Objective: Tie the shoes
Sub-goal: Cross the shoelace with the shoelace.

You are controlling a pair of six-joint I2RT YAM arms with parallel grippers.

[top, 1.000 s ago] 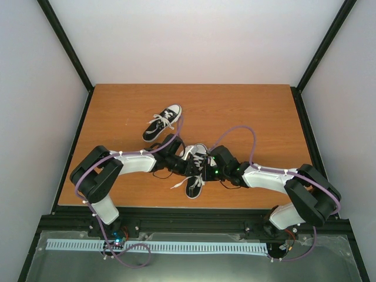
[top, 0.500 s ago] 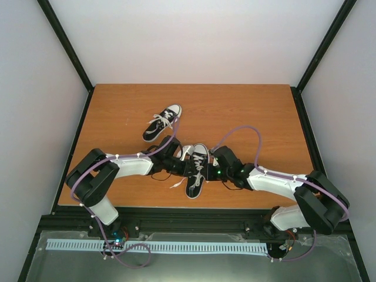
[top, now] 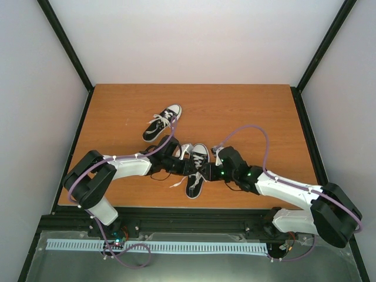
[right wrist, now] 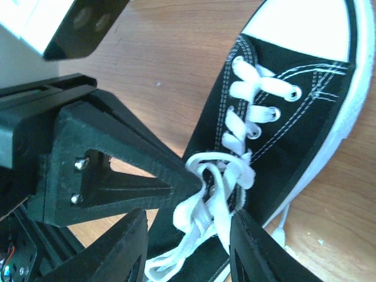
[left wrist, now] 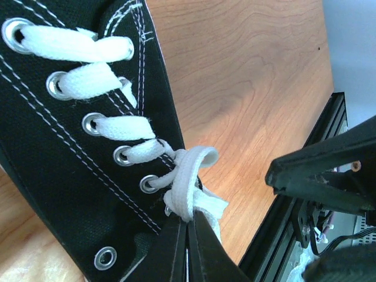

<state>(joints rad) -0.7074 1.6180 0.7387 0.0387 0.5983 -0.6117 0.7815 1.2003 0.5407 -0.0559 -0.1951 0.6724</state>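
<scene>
Two black shoes with white toe caps lie on the table. The far shoe [top: 163,122] sits apart with its laces loose. The near shoe [top: 197,170] [left wrist: 70,164] [right wrist: 294,117] lies between both grippers. My left gripper [top: 185,167] [left wrist: 188,226] is shut on a white lace loop [left wrist: 187,176] at the shoe's top eyelets. My right gripper [top: 210,171] [right wrist: 191,247] stands open on the shoe's other side. A loose tangle of lace [right wrist: 217,188] hangs between its fingers, not pinched. The left gripper's finger [right wrist: 117,170] touches that tangle.
The wooden table [top: 252,111] is framed by black rails, with the near rail [top: 194,214] just in front of the shoe. A purple cable [top: 252,132] arcs above the right arm. White walls enclose the sides and back.
My right gripper has opened and let go of the lace, and its arm has swung out to the right and higher. The left gripper stays shut on its loop.
</scene>
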